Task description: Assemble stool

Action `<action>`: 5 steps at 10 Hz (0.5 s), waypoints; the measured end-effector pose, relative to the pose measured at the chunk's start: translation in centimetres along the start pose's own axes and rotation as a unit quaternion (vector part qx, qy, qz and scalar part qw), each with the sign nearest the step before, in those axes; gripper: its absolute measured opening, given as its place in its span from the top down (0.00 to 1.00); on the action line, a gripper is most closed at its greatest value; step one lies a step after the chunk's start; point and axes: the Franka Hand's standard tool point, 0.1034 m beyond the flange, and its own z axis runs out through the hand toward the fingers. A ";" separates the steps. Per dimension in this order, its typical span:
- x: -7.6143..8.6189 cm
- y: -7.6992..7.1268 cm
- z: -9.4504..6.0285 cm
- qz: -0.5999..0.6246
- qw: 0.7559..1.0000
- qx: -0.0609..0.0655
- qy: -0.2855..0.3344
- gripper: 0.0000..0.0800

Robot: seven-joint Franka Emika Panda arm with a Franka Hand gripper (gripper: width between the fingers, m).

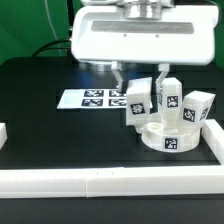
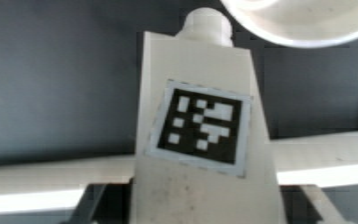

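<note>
Exterior view: the claw pinches the third leg, held just beside the seat on the exterior view's left.
With two legs already standing on the seat, I'd judge this the last fitting; next its peg needs lining up over the free spot. The leg's long axis is near upright, slightly tilted, peg end toward the seat's rim.

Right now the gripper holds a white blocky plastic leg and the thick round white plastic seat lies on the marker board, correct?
Not quite. The gripper does hold the white blocky leg, but the round white seat lies on the black table, off the marker board toward the exterior view's right. The exterior view shows it.
</note>
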 end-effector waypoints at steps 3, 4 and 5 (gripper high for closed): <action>0.0 0.1 0.1 0.001 1.000 -0.001 0.003 0.59; 0.3 -0.3 -0.1 -0.054 0.999 0.001 0.009 0.59; 0.5 -0.6 -0.6 -0.079 0.997 0.004 0.013 0.59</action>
